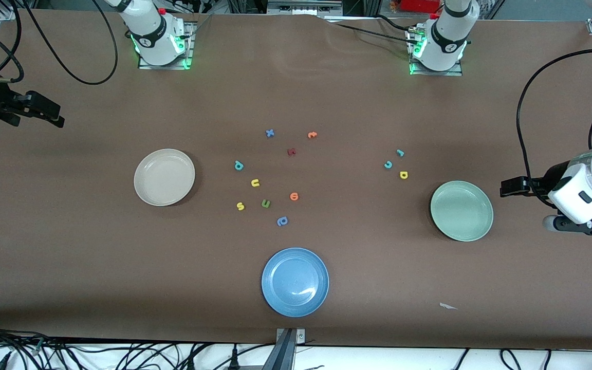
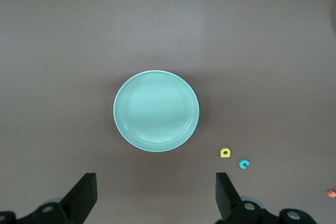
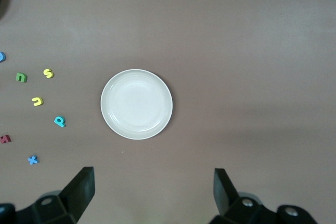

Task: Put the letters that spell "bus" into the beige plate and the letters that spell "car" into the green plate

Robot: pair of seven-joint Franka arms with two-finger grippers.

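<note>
— Plates first: where are they sitting?

— The beige plate [image 1: 164, 177] is lying toward the right arm's end of the table, the green plate [image 1: 461, 210] toward the left arm's end, and the blue plate [image 1: 295, 281] is resting between them, nearest the front camera.

— And the arms?

— Both are waiting high at the table's ends. The left gripper [image 2: 156, 195] is hanging with fingers spread wide and holding nothing; the right gripper [image 3: 153, 192] is doing the same.

— The letters?

— The teal b [image 1: 239, 165], yellow u [image 1: 255, 183] and yellow s [image 1: 240, 206] are lying on the table between the beige plate and the middle. The teal c [image 1: 388, 164], yellow a [image 1: 403, 175] and darker-teal r [image 1: 400, 152] are clustering near the green plate, farther from the front camera.
</note>
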